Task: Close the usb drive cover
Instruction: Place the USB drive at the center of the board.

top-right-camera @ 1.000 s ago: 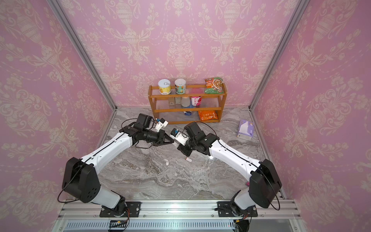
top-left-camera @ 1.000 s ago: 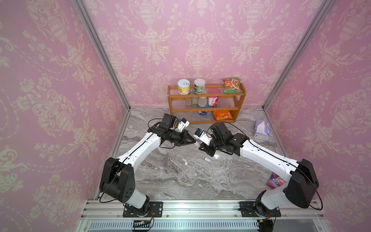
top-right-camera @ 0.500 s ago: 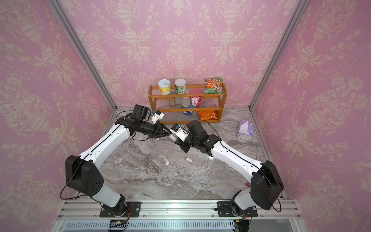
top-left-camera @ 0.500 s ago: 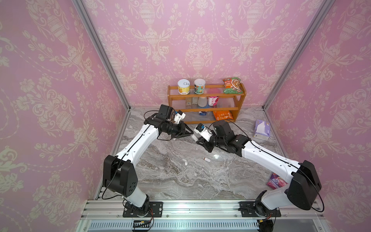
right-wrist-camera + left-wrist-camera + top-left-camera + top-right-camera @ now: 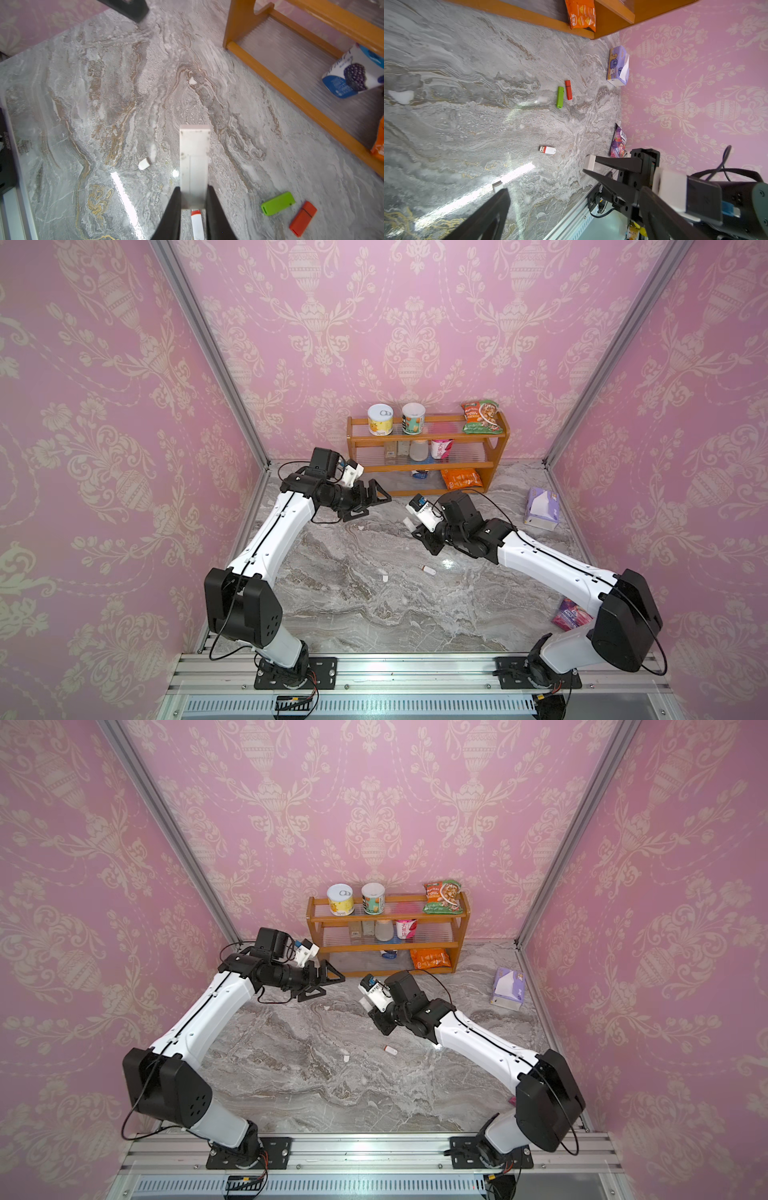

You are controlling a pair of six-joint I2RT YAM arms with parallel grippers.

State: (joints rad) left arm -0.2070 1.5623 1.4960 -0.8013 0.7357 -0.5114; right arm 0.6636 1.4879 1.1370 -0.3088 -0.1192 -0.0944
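While the left pincer (image 5: 376,506) hangs above the worktop (image 5: 353,614) with its jaws spread wide and nothing between them, the right pincer (image 5: 193,188) is clenched on a white rectangular usb drive (image 5: 194,153). The stick pokes straight out past the fingertips, a seam runs across it, and no connector shows on it. In both top views the 2 pincers face each other in front of the wooden shelf (image 5: 432,442), apart, not touching.

A second white usb drive (image 5: 428,569) lies flat on the worktop beside the right arm, red-edged connector bare — uncapped. A small white cap (image 5: 385,578) lies loose near it, not touching. In the right wrist view that drive shows between the 2 black fingers, down on the worktop, with the cap off to one side.

A green usb drive (image 5: 560,97) and an orange-red usb drive (image 5: 568,89) lie side by side, both closed, just apart from each other — between the uncapped drive and the tissue pack (image 5: 616,62). The right arm covers these 2 in the top views. A purple snack packet (image 5: 571,614) sits at the worktop edge near the right arm's base.
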